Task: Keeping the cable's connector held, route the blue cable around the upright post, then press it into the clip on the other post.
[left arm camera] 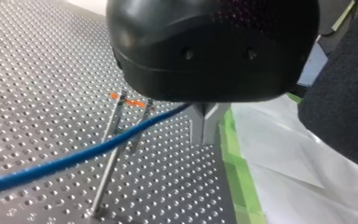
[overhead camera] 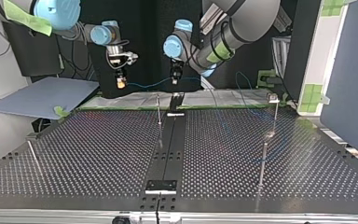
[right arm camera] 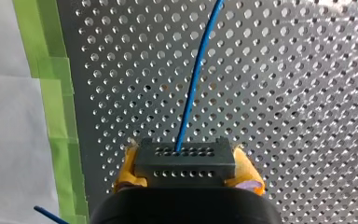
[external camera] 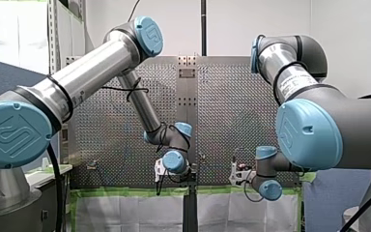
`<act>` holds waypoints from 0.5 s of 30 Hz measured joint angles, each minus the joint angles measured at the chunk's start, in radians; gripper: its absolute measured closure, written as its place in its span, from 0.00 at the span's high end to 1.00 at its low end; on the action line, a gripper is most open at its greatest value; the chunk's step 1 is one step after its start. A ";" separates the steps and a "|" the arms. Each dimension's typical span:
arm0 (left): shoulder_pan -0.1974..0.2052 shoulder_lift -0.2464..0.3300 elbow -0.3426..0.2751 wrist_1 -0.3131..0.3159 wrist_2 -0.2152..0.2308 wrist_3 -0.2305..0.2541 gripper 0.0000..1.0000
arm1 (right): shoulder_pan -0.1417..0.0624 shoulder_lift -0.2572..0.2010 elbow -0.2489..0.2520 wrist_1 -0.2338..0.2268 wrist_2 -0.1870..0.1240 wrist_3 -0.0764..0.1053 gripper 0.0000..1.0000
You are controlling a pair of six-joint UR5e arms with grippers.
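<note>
Between my right gripper's (right arm camera: 186, 169) yellow pads (right arm camera: 127, 171) sits the connector (right arm camera: 185, 157), a dark grey block with two rows of small holes on its face. The pads are clamped on its two sides. From the upper row the blue cable (right arm camera: 193, 88) leaves, thin, smooth and bright. It bends gently ahead over the perforated table (right arm camera: 284, 93), with green tape (right arm camera: 51, 93) along the table's edge beside it.

Further along the cable, my left gripper (left arm camera: 208, 127) has its metal fingers pressed together on it. From there the cable runs off above the table, crossing in front of a thin post (left arm camera: 108, 156) with an orange mark (left arm camera: 129, 101) at its top.

Seen from across the table, the cable hangs in a shallow sag in the air between my two grippers, above the table's far edge. Toward that view's right stands another post (overhead camera: 275, 119) with a clip (overhead camera: 273, 97) on top, well apart from the held stretch.
</note>
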State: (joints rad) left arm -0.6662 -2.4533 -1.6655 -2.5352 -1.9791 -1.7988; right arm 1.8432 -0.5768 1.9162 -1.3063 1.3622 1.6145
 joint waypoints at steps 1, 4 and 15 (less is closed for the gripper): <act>0.001 0.000 0.000 0.006 0.001 -0.001 0.00 | -0.003 0.000 -0.002 0.004 0.001 0.006 0.00; 0.003 0.000 0.000 0.029 0.003 -0.003 0.00 | -0.010 -0.001 -0.006 0.011 0.001 0.019 0.00; 0.017 0.000 0.000 0.093 0.017 -0.005 0.00 | -0.024 -0.001 -0.026 0.030 0.001 0.025 0.00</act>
State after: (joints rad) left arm -0.6493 -2.4533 -1.6655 -2.4425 -1.9619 -1.8038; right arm 1.8188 -0.5779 1.8901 -1.2767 1.3631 1.6394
